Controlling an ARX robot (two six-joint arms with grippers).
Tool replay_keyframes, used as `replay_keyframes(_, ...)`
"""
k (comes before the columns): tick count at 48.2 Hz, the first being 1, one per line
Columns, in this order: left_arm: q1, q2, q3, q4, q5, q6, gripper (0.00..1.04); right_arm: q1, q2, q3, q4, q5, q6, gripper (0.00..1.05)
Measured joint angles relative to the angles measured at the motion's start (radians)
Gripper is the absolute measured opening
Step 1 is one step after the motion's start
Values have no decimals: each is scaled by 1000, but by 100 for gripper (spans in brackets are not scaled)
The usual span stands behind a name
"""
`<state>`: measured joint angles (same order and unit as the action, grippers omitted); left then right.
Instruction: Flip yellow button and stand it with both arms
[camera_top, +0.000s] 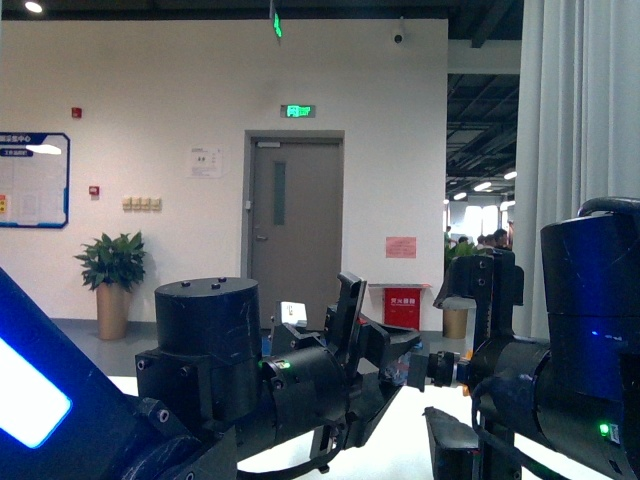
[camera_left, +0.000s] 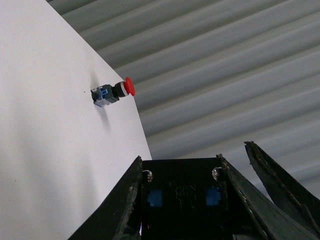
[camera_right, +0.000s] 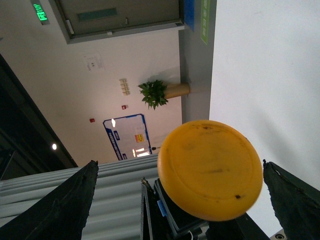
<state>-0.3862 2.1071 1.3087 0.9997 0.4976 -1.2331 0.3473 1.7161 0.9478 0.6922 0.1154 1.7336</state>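
Grips button by its block in left gripper, lower centre of front view, axis level. Points cap straight into right gripper, jaws spread wide either side, clear of it.

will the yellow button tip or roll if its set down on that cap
Probably wobbly: the yellow button has a broad, smooth, slightly domed cap, so it may rock or slide on it. Its boxy body end likely stands steadier. It looks like rigid plastic, unlikely to flex when gripped.
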Motion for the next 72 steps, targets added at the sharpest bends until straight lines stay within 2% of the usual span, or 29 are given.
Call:
replay_keyframes(16, 0, 0, 0, 0, 0, 0, 36, -29, 12, 5, 3, 4, 3, 97)
replay_keyframes(25, 0, 0, 0, 0, 0, 0, 36, -27, 14, 5, 1, 4, 4, 69)
replay_keyframes(31, 0, 0, 1, 0, 0, 0, 36, -25, 19, 5, -5, 6, 4, 42)
replay_keyframes(33, 0, 0, 2, 0, 0, 0, 36, -24, 20, 5, -5, 6, 3, 37)
replay_keyframes(46, 0, 0, 2, 0, 0, 0, 37, -27, 20, 1, 0, 3, 2, 37)
replay_keyframes(50, 0, 0, 2, 0, 0, 0, 51, -29, 19, -3, 1, 3, 0, 37)
replay_keyframes(58, 0, 0, 3, 0, 0, 0, 88, -36, 18, -8, 1, 4, -2, 36)
replay_keyframes(61, 0, 0, 3, 0, 0, 0, 99, -37, 17, -11, 4, 3, -3, 36)
replay_keyframes(72, 0, 0, 3, 0, 0, 0, 98, -41, -3, -28, 4, 3, -14, 36)
